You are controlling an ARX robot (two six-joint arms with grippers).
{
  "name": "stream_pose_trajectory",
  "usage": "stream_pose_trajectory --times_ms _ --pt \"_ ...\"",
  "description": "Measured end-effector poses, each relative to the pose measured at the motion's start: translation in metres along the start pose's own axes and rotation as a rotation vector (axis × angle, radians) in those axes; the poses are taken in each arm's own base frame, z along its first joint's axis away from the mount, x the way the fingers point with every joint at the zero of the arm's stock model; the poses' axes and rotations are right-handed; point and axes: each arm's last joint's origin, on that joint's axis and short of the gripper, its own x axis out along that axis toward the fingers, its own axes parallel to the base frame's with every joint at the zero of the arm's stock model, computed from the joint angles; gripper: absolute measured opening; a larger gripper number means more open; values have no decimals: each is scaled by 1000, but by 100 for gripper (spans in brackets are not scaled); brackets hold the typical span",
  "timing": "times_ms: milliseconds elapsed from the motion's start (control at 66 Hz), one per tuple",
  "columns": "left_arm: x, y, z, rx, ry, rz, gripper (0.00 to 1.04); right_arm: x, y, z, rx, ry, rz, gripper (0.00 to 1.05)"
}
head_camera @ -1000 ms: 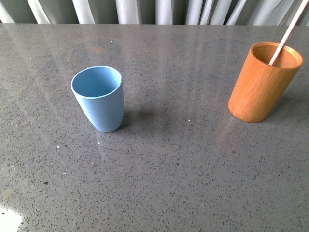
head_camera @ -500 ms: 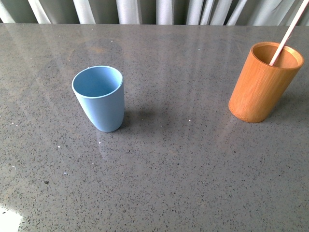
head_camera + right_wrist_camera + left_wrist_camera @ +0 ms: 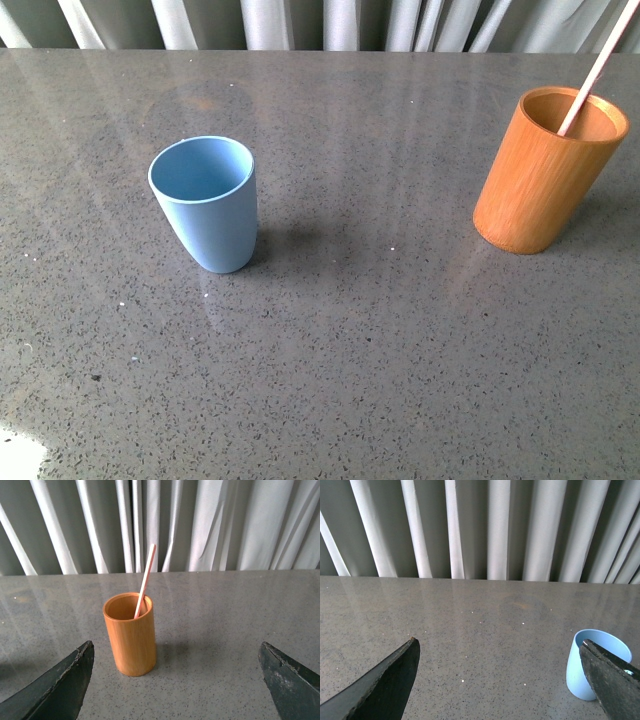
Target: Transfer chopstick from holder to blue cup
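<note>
chopstick (image 3: 146, 577) | looks light, stiff, slick; leans in holder (image 3: 131, 640) | grip exposed upper shaft | left gripper (image 3: 498, 642), right gripper (image 3: 176, 644) both spread wide, empty

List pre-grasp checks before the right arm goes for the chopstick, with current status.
1. ok: chopstick stands in holder, leaning on its rim.
2. ok: holder upright on table.
3. ok: blue cup upright, empty.
4. ok: right gripper open, facing holder.
5. ok: left gripper open, holding nothing.
6. cannot tell: how far right gripper is from chopstick.
</note>
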Motion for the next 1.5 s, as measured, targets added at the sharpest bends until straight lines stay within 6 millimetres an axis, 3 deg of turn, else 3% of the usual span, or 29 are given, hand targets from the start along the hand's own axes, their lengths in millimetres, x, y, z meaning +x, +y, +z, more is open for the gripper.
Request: stream_pose_trajectory --times_ms 91,182,439,712,803,864,1167,1500 --pt "0 0 0 0 0 0 96 4 0 -3 55 326 -14 96" --pt "0 0 0 0 0 0 96 10 1 -2 82 397 -3 96" --pt "0 0 0 0 0 0 96 43 2 25 132 355 44 96" --pt "0 0 0 0 0 0 96 97 13 46 125 338 102 96" --pt "0 0 0 0 0 0 96 124 19 55 121 324 119 96" --pt "0 0 0 0 0 0 96 144 22 56 125 330 116 96" --pt "0 0 0 0 0 0 96 194 28 54 127 346 92 96" --pt "0 0 0 0 0 0 96 228 32 54 123 337 66 96"
